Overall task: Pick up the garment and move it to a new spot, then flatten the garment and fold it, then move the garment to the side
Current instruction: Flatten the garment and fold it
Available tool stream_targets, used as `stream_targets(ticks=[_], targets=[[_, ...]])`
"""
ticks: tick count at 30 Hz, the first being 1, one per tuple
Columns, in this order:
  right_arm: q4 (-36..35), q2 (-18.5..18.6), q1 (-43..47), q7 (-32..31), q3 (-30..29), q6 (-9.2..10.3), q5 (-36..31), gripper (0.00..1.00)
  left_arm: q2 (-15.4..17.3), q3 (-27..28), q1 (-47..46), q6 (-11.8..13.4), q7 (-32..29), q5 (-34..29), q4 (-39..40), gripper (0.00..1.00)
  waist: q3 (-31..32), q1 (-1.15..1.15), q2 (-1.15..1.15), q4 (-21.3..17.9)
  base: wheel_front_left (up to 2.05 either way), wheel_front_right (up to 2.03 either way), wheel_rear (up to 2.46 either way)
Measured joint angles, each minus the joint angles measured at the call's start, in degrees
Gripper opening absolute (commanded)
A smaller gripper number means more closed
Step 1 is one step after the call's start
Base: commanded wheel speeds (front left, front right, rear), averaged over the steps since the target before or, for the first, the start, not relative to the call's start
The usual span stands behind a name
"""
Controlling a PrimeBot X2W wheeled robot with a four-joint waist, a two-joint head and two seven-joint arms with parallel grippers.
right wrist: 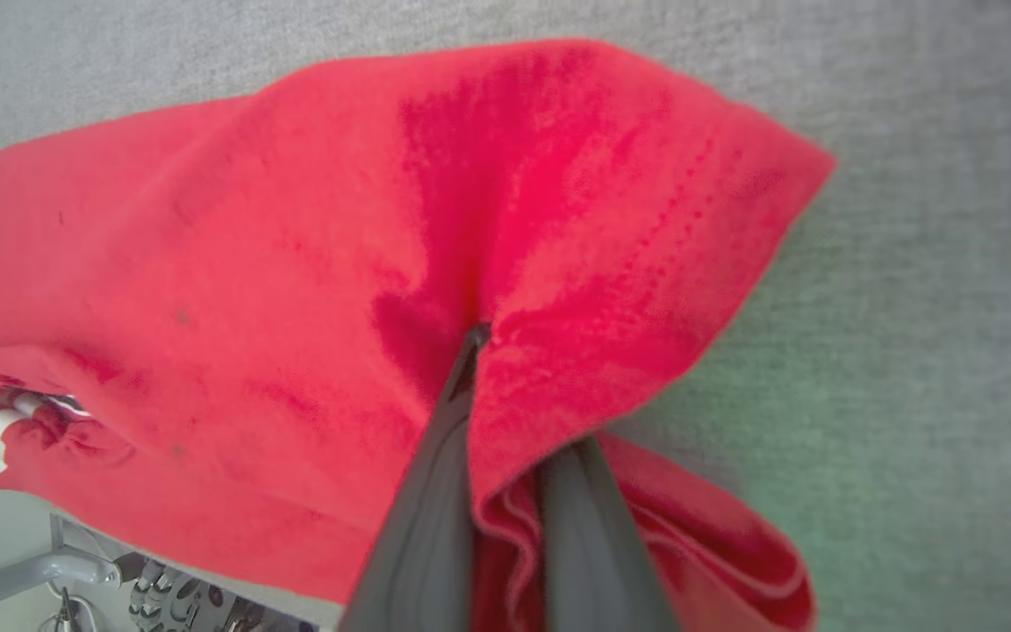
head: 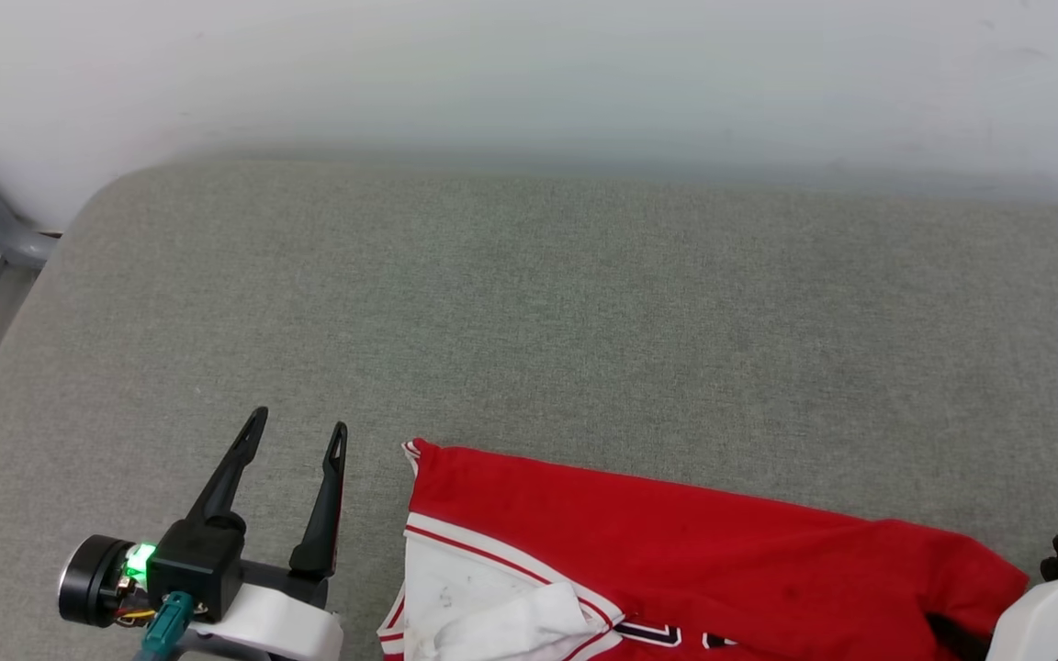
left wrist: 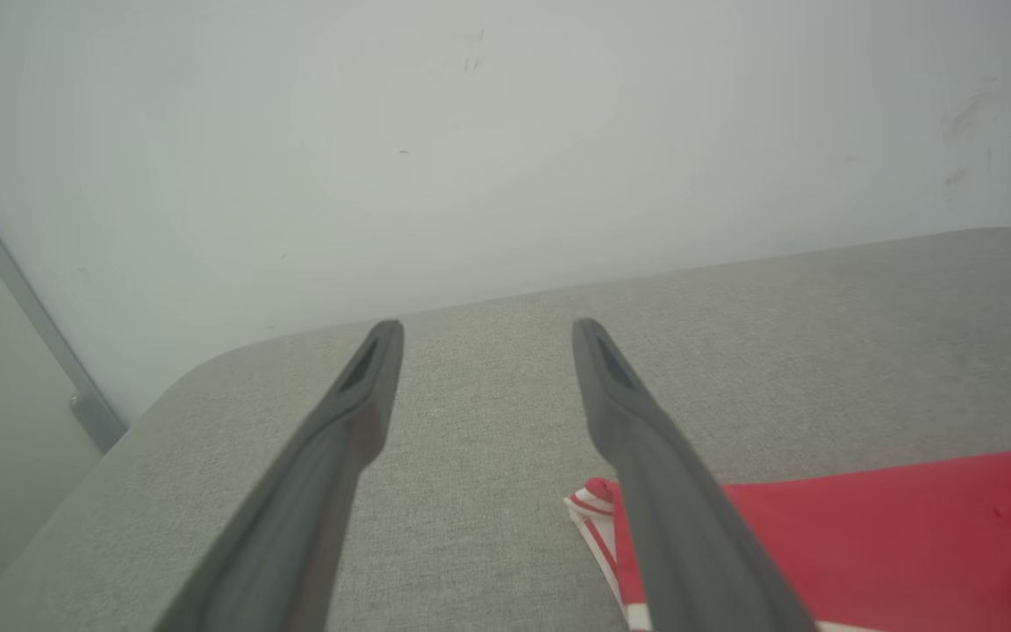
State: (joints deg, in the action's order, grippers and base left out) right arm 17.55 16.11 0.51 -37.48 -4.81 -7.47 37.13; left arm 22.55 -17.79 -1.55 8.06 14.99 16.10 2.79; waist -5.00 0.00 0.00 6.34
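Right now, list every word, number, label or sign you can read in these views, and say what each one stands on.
Nothing can be read in full.
Black, white-outlined lettering on the red garment, at the bottom edge of the head view: cut off by the frame, unreadable.
Red cloth in the right wrist view: no text.
Left wrist view: no text.

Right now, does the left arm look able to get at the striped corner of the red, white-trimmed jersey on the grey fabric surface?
Probably yes: the open left gripper sits just beside the striped corner of the red jersey, with only bare grey fabric surface between them and nothing in the way.
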Motion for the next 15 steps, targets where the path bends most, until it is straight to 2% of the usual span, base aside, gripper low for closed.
stream_targets(ticks=[6, 11, 15], targets=[[1.2, 2.6, 0.0, 3.2, -1.7, -0.1, -1.9, 0.0, -0.8, 1.0, 1.2, -0.6, 0.0, -0.8, -0.2, 1.0, 1.4, 0.0, 0.0, -0.6, 0.0, 0.0, 0.0], [3.4, 5.8, -1.0, 5.5, -5.9, -0.09, -5.6, 0.0, -1.4, 1.3, 1.3, -1.3, 0.0, -1.3, -0.3, 1.0, 1.9, 0.0, 0.0, -1.0, 0.0, 0.0, 0.0], [5.0, 7.6, -2.0, 7.0, -10.5, -0.09, -11.0, 0.0, -1.9, 1.5, 1.6, -1.6, 0.0, -1.8, -0.5, 1.0, 2.1, 0.0, 0.0, -1.3, 0.0, 0.0, 0.0]])
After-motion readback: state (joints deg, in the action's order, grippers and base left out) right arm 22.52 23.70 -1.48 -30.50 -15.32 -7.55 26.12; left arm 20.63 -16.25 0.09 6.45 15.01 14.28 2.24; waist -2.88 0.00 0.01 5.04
